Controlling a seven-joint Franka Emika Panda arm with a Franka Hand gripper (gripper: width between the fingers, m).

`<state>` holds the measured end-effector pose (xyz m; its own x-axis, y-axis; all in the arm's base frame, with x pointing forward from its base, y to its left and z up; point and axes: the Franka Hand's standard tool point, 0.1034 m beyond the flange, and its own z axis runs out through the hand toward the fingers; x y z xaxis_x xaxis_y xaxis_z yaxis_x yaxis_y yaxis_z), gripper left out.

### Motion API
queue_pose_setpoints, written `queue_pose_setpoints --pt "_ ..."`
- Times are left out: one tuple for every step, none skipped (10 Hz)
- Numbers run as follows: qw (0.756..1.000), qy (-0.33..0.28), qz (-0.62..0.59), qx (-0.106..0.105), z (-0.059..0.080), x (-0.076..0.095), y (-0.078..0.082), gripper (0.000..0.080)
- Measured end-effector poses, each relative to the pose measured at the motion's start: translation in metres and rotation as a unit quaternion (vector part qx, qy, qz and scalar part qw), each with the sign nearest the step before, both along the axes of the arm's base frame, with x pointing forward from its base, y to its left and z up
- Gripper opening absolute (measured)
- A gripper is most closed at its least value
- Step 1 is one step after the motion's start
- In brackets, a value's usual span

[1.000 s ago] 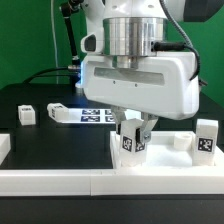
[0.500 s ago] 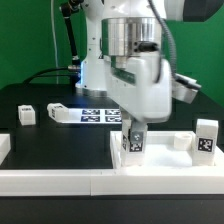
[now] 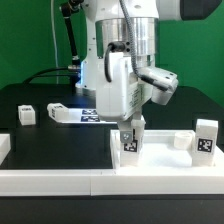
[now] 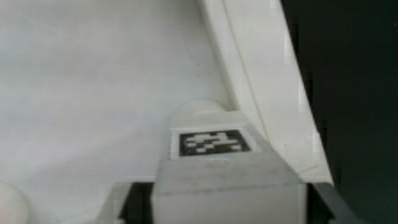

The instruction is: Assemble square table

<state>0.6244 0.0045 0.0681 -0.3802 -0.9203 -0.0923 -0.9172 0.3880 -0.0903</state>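
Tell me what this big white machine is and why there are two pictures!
It is a robot arm that builds a little square table. One picture comes from a camera standing off to the side, showing the whole scene. The other comes from a camera on the arm's wrist, looking close. At the arm's end is a gripper, like a two-finger hand. It pinches a small white leg with a black-and-white tag, held upright at the big white table top, near its rim. A spare leg waits on the black surface at the exterior view's left. The flat sheet with several tags is the marker board, no part of the furniture.
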Motion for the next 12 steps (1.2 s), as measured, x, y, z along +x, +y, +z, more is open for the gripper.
queue_pose_setpoints --pt "1.000 0.001 -0.012 0.000 0.000 0.000 0.000 0.0295" --pt "1.000 0.004 -0.027 -0.001 0.000 -0.001 -0.001 0.0295" --pt "0.999 0.010 -0.035 -0.008 0.000 -0.003 -0.002 0.0295" --pt "0.999 0.010 -0.030 -0.009 0.000 -0.003 -0.002 0.0300" --pt "0.999 0.010 -0.031 -0.009 0.000 -0.003 -0.002 0.0300" --pt "0.999 0.010 -0.031 -0.009 0.000 -0.003 -0.002 0.0485" --pt "0.999 0.010 -0.029 -0.009 0.000 -0.003 -0.001 0.0594" --pt "1.000 0.006 -0.017 -0.008 0.005 -0.002 0.002 0.0594" --pt "1.000 0.001 -0.011 -0.004 0.014 -0.002 0.011 0.0640" --pt "1.000 -0.003 -0.004 0.000 0.023 -0.005 0.023 0.0647" --pt "1.000 -0.004 0.002 0.004 0.028 -0.010 0.036 0.0647" --pt "1.000 -0.004 0.010 0.007 0.031 -0.012 0.045 0.0647"
